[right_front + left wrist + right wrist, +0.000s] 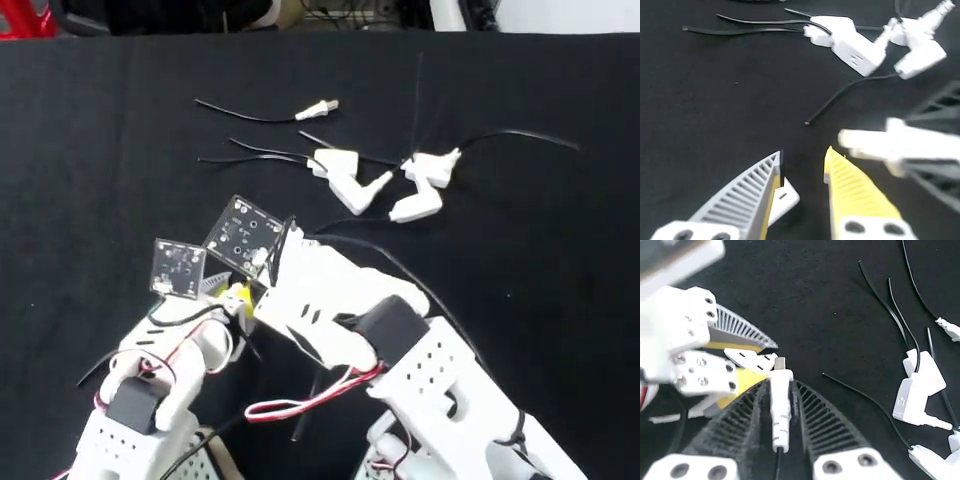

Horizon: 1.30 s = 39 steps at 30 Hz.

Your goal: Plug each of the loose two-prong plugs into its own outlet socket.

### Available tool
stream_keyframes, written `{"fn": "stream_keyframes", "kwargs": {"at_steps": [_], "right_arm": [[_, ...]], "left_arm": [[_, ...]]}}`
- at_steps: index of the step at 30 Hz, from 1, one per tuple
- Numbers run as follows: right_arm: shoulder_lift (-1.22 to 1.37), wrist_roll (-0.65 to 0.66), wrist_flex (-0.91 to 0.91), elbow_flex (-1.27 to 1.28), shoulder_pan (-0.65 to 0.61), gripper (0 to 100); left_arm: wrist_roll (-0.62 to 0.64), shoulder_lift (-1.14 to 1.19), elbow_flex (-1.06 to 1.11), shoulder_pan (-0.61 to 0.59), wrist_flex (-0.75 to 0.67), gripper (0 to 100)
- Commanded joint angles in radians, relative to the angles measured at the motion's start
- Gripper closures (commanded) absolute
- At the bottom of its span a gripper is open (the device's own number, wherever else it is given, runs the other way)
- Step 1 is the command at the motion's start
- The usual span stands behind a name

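Note:
My right gripper (pixel 780 382) is shut on a white two-prong plug (pixel 780 405). Its metal prongs point at a small white outlet socket (pixel 750 357). That socket sits in my left gripper (pixel 803 157), between the grey finger (pixel 747 192) and the yellow finger (pixel 850 192). It lies against the grey one. In the high view both grippers meet at the table's near middle, the right gripper (pixel 268 262) just beyond the left gripper (pixel 235 297). The plug (pixel 865 141) hangs just off the left gripper's yellow finger.
Two more white sockets (pixel 345 178) (pixel 425 185) lie joined mid-table with thin black wires trailing off. Another loose plug (pixel 318 108) with a black wire lies farther back. Two clear square plates (pixel 180 268) (pixel 245 235) stand above the grippers. A loose wire end (pixel 807 122) lies close by.

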Motion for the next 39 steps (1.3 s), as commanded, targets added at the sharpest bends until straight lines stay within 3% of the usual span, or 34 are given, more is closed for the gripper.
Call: {"fn": "stream_keyframes", "kwargs": {"at_steps": [1, 6, 11, 15, 20, 28, 34, 39], "right_arm": [[-0.012, -0.011, 0.000, -0.030, 0.043, 98.7], [0.191, -0.005, 0.149, -0.211, 0.098, 98.7], [0.573, -0.031, 0.230, -0.420, 0.097, 98.6], [0.796, -0.133, 0.285, -0.605, 0.095, 98.6], [0.926, -0.281, 0.376, -0.766, 0.035, 98.6], [0.987, -0.305, 0.437, -0.812, -0.080, 98.7], [1.052, -0.364, 0.433, -0.860, -0.044, 98.7], [1.176, -0.439, 0.563, -1.027, -0.018, 98.7]], "left_arm": [[-0.009, -0.005, -0.027, -0.081, 0.006, 85], [-0.035, -0.005, -0.120, -0.361, 0.029, 85], [-0.195, -0.005, -0.234, -0.708, 0.147, 84], [-0.351, -0.005, -0.153, -0.866, 0.178, 85], [-0.437, -0.006, -0.054, -0.940, 0.175, 85], [-0.626, -0.003, 0.087, -1.041, 0.181, 85], [-0.624, -0.005, 0.084, -1.084, 0.196, 93], [-0.623, -0.005, 0.084, -1.086, 0.196, 97]]}}
